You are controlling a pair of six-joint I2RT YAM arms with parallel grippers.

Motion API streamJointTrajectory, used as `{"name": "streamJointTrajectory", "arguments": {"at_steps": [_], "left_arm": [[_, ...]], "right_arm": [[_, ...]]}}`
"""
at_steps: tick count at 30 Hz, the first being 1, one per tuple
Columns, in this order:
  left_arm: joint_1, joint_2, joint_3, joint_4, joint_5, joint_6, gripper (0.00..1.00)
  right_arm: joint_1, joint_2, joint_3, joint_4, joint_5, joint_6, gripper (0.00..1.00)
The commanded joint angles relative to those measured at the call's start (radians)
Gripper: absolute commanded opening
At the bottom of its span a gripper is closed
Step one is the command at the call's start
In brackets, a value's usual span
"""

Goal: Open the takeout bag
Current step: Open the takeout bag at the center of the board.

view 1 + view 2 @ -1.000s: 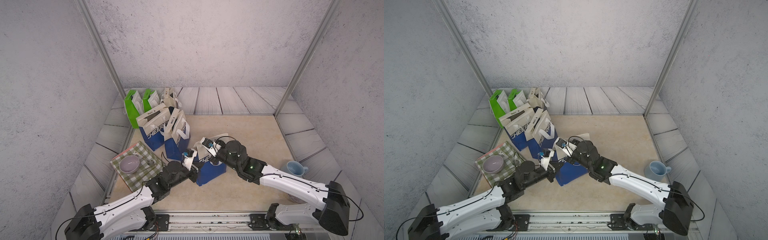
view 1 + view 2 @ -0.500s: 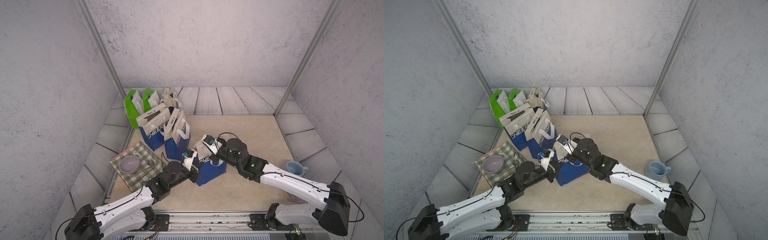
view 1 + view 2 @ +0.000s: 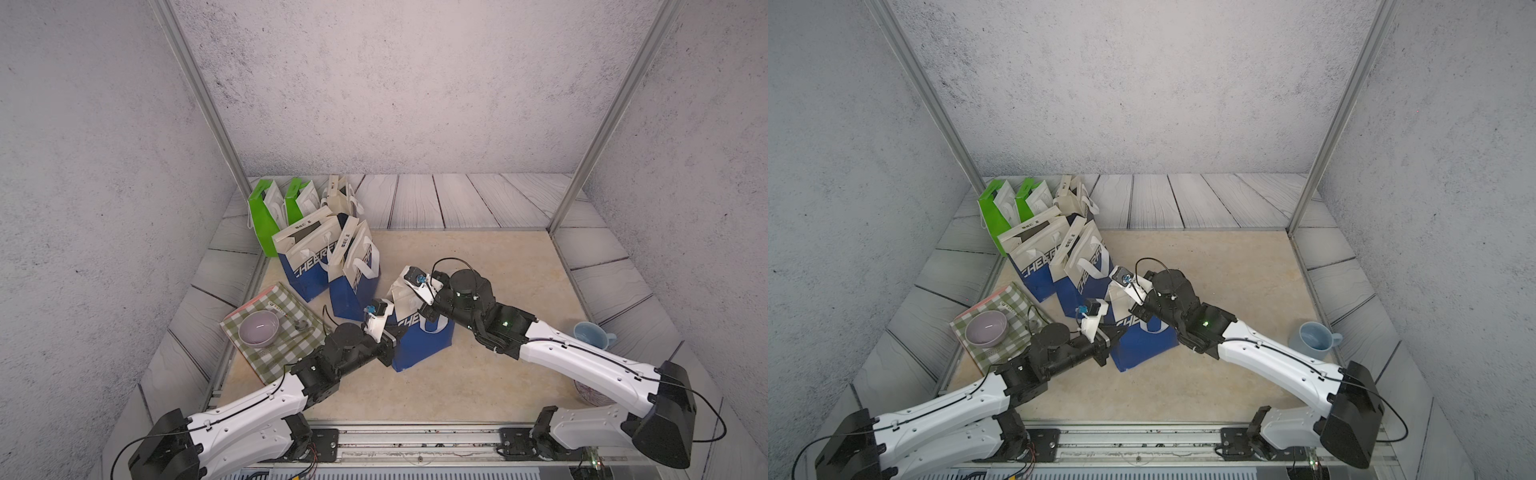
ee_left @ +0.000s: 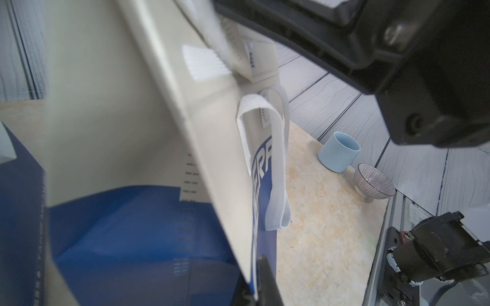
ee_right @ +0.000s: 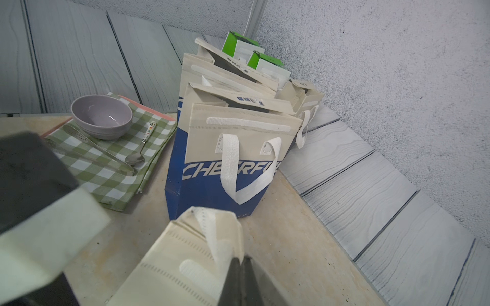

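Note:
The takeout bag [image 3: 422, 338] [image 3: 1142, 338], blue below and beige on top with white strap handles, stands mid-table between my arms. My left gripper [image 3: 392, 330] [image 3: 1118, 331] is shut on the bag's near wall, and the left wrist view shows that wall [image 4: 217, 148] pinched at the jaws [image 4: 258, 288], with the blue outside of the bag's side in sight. My right gripper [image 3: 420, 308] [image 3: 1136, 309] is shut on the beige top rim [image 5: 201, 238] on the far side, its fingers [image 5: 233, 283] pressed together over the fabric. The mouth gapes a little.
Several more blue-and-beige bags [image 3: 328, 262] and green bags [image 3: 266, 212] stand at the back left. A checked cloth [image 3: 286, 353] with a lilac bowl [image 3: 258, 328], spoon and tongs lies left. A blue mug [image 3: 590, 334] and a striped bowl [image 4: 373, 184] sit at the right.
My right gripper has shifted slightly back and left with the bag's top rim, spreading the mouth a little. The left gripper has held its place on the near wall.

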Motion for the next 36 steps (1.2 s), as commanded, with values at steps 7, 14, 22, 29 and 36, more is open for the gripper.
{"name": "streamJointTrajectory", "arguments": {"at_steps": [7,14,22,29,36], "left_arm": [[-0.007,-0.029,-0.024,-0.019,0.019,0.022,0.0],[-0.008,-0.037,-0.027,-0.03,0.012,0.023,0.0],[-0.007,-0.053,-0.029,-0.047,0.001,0.024,0.0],[-0.007,-0.065,-0.035,-0.053,-0.013,0.026,0.0],[-0.007,-0.074,-0.038,-0.059,-0.02,0.025,0.0]], "right_arm": [[-0.023,0.013,0.087,-0.056,0.032,-0.078,0.0],[-0.029,0.025,0.14,-0.14,0.007,-0.128,0.0],[-0.043,0.045,0.206,-0.232,-0.026,-0.181,0.0],[-0.056,0.053,0.239,-0.296,-0.062,-0.208,0.0],[-0.077,0.05,0.239,-0.314,-0.114,-0.185,0.0]]}}
